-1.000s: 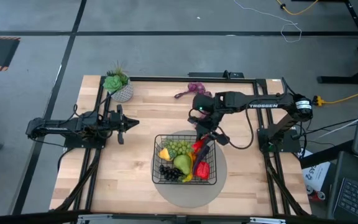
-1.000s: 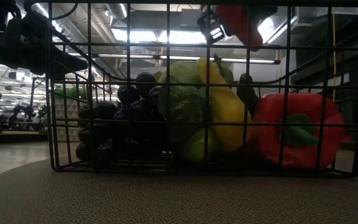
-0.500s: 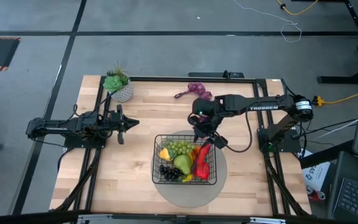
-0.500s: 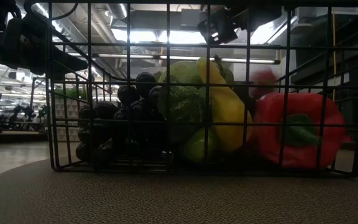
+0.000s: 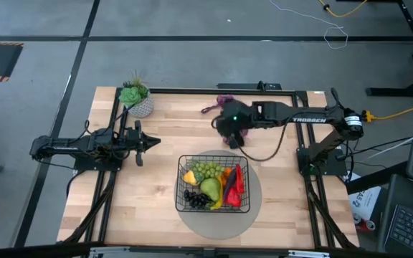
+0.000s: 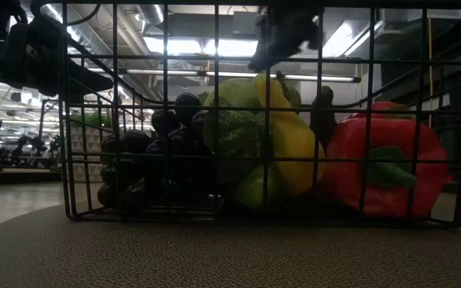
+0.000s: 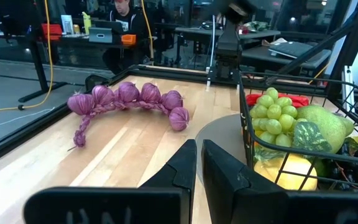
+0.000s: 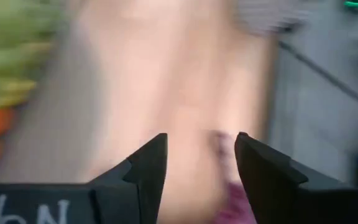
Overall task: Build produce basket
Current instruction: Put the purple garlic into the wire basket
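Note:
The black wire basket stands on a round grey mat at the table's near middle. It holds green grapes, a green pear, a yellow piece, dark grapes and red peppers. A purple bunch lies on the wood near the far edge, partly under my right arm. My right gripper is open and empty between the basket and the purple bunch. My left gripper is shut and empty at the table's left.
A white pot with a green succulent stands at the far left corner. Black frame rails run along the table's left, right and far edges. Bare wood lies between my left gripper and the basket.
My right gripper has let go of a red pepper, which has dropped into the basket's right side beside the other pepper. The gripper has then risen and gone toward the table's far edge, toward the purple bunch.

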`<state>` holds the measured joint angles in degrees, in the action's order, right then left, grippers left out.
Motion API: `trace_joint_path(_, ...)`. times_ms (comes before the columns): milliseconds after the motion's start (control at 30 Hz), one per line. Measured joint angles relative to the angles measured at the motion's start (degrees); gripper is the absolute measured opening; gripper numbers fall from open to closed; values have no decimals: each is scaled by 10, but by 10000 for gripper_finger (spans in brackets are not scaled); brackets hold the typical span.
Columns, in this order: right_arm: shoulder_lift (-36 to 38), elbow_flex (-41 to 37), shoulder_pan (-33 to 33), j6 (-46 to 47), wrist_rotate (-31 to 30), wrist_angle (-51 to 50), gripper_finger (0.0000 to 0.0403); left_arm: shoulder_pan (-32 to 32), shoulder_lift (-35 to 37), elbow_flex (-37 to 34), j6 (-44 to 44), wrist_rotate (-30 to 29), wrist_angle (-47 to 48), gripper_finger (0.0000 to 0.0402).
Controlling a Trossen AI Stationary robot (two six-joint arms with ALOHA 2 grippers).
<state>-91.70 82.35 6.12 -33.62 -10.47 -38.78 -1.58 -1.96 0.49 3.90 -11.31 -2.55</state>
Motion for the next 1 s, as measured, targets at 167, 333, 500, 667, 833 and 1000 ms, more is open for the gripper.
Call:
trace_joint_path(167, 0, 7, 45, 3, -131, 58, 181, 0, 0, 0, 0, 0, 0, 19)
trace_joint_path(333, -7, 7, 123, 81, -101, 70, 181, 0, 0, 0, 0, -1, 0, 19)
trace_joint_path(500, -28, 7, 201, 154, 12, 75, 181, 0, 0, 0, 0, -1, 0, 19)
trace_joint_path(667, -79, 7, 238, 186, 90, 123, 181, 0, 0, 0, 0, -1, 0, 19)
trace_joint_path(833, -153, 7, 241, 182, 90, 161, 181, 0, 0, 0, 0, -1, 0, 19)
trace_joint_path(1000, -225, 7, 224, 146, 90, 198, 181, 0, 0, 0, 0, -1, 0, 19)
